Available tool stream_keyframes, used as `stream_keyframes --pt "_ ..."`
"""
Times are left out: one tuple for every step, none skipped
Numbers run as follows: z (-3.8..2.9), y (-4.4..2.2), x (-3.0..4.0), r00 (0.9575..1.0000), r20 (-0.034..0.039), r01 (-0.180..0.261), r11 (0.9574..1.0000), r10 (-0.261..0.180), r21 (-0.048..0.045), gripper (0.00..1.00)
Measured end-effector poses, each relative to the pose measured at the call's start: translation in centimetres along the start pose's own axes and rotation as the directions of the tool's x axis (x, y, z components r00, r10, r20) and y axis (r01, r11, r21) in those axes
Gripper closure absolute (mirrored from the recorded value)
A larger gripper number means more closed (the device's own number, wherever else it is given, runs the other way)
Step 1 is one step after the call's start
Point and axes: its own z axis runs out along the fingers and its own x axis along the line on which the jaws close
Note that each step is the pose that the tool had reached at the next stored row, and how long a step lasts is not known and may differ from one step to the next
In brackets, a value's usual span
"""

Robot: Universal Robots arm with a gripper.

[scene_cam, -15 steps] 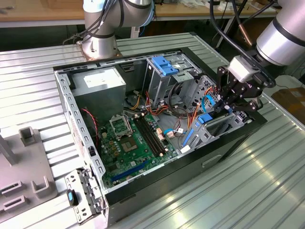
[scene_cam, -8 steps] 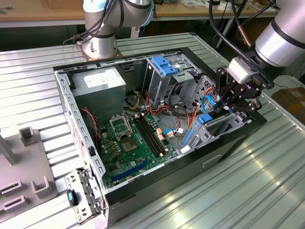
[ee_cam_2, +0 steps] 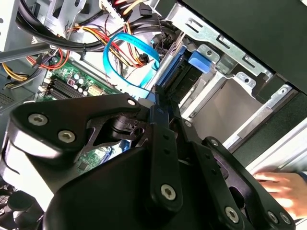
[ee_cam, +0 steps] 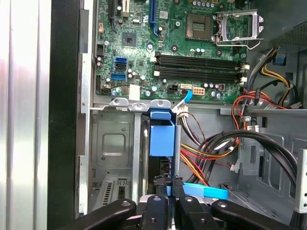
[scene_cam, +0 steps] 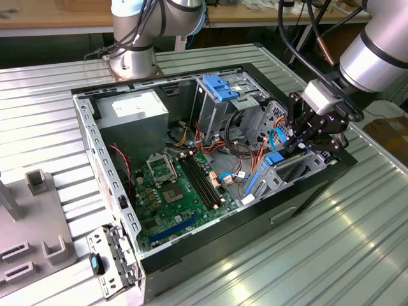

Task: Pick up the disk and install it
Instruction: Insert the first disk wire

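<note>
Claw point(scene_cam: 301, 148), black metal two-finger linkage, hangs over the drive-cage end of the open grey metal computer case point(scene_cam: 86, 137), on the exterior view's right. Dark flat hard disk in bright blue plastic rails point(scene_cam: 280, 157) stands on edge directly under my tips, down in the cage.

Second wrist view: claw point(ee_cam_2: 156, 98) is pinched narrow, closed on the disk point(ee_cam_2: 170, 69). Its blue rail runs straight out from my tips to the end tab. A person's hand point(ee_cam_2: 283, 187) shows beyond the case wall, well apart from me.

First wrist view: claw point(ee_cam: 169, 184) has the same narrow grip. The disk's point(ee_cam: 161, 139) long axis points straight away from me toward the green motherboard point(ee_cam: 182, 48), tab end nearest the board. Thin blue flat cable point(ee_cam: 206, 191) lies just beside my tips, not gripped. My read: disk is in its slot or nearly there.
</note>
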Motion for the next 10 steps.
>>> stream_keyframes --pt "0.0 0.0 0.0 1.0 0.0 0.0 1.0 0.0 0.0 0.84" --pt "0.0 0.0 0.0 1.0 0.0 0.0 1.0 0.0 0.0 0.84" --pt "0.0 0.0 0.0 1.0 0.0 0.0 1.0 0.0 0.0 0.84" --pt "0.01 0.0 0.0 1.0 0.0 0.0 1.0 0.0 0.0 0.84" --pt "0.01 0.0 0.0 1.0 0.0 0.0 1.0 0.0 0.0 0.84" --pt "0.05 0.0 0.01 1.0 0.0007 0.0 1.0 0.0 0.0001 0.83" --pt "0.05 0.0 0.01 1.0 0.0007 0.0 1.0 0.0 0.0001 0.77" --pt "0.04 0.0 0.01 1.0 0.0003 0.0 1.0 0.0 0.0001 0.71" --pt "0.02 0.0 0.0 1.0 0.0 0.0 1.0 0.0 0.0 0.71" --pt "0.02 0.0 0.0 1.0 0.0 0.0 1.0 0.0 0.0 0.65"
